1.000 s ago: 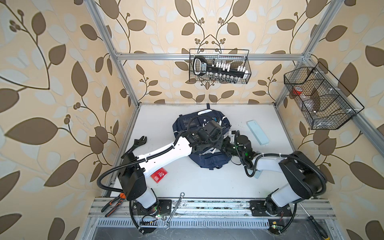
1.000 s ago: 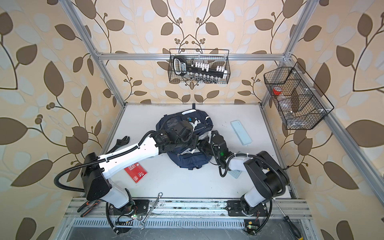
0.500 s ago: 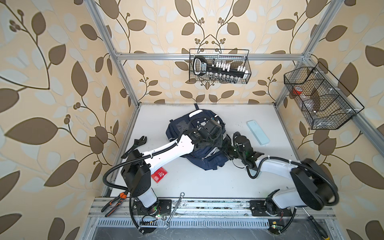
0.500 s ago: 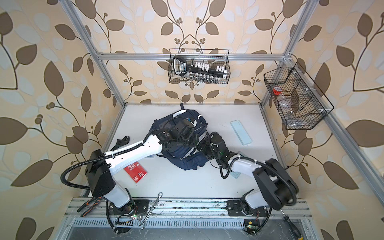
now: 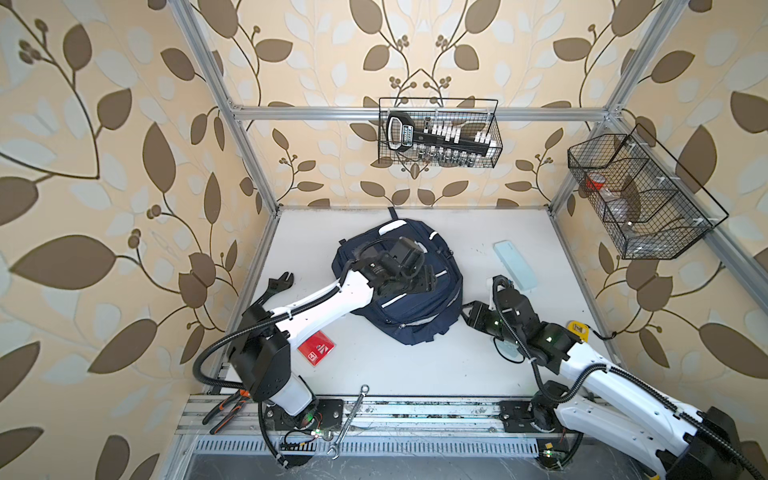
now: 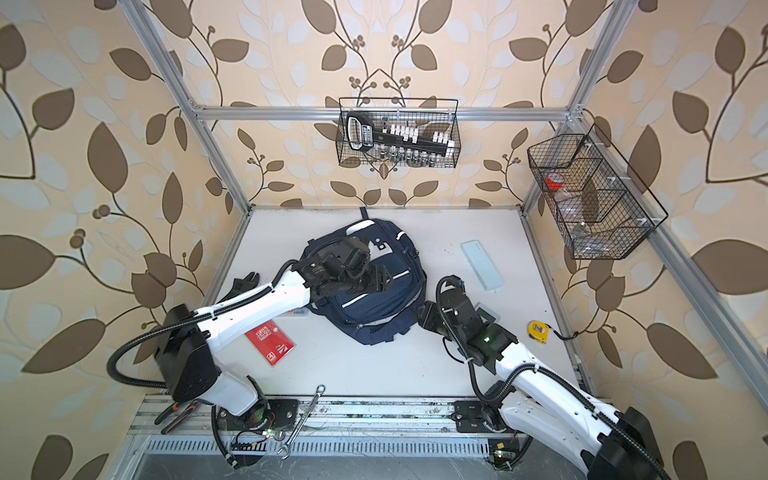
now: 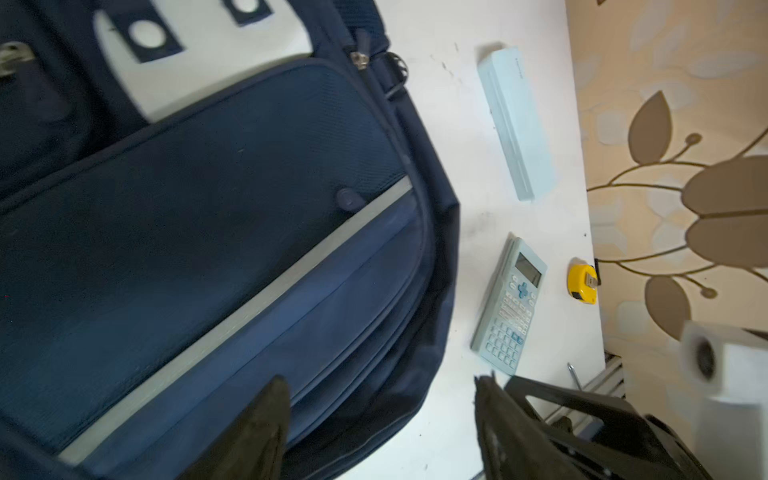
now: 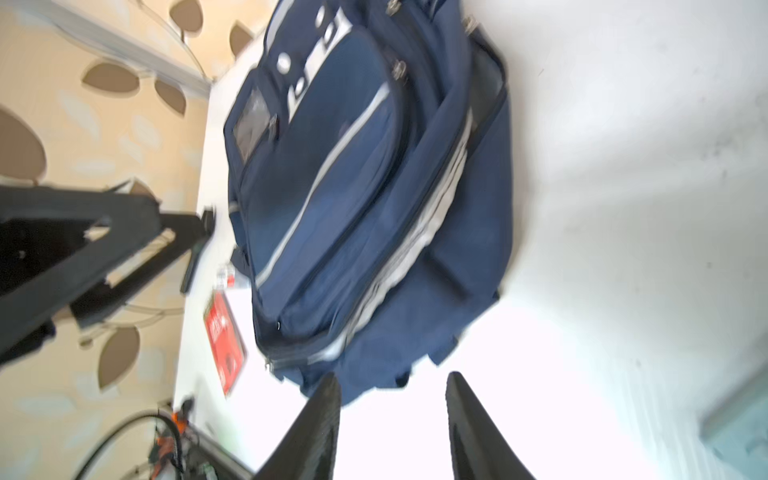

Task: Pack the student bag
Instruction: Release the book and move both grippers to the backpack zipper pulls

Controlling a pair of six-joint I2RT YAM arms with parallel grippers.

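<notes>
Lying under left pincer (image 7: 380,382) | student bag (image 5: 415,316) | just beside right pincer (image 8: 393,376)

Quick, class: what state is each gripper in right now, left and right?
Left gripper: open, holding nothing, over the student bag.
Right gripper: open, holding nothing, just off the bag's edge.

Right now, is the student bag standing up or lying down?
Lying down. The student bag rests flat on the table, its front side and white dotted patch facing up.
</notes>
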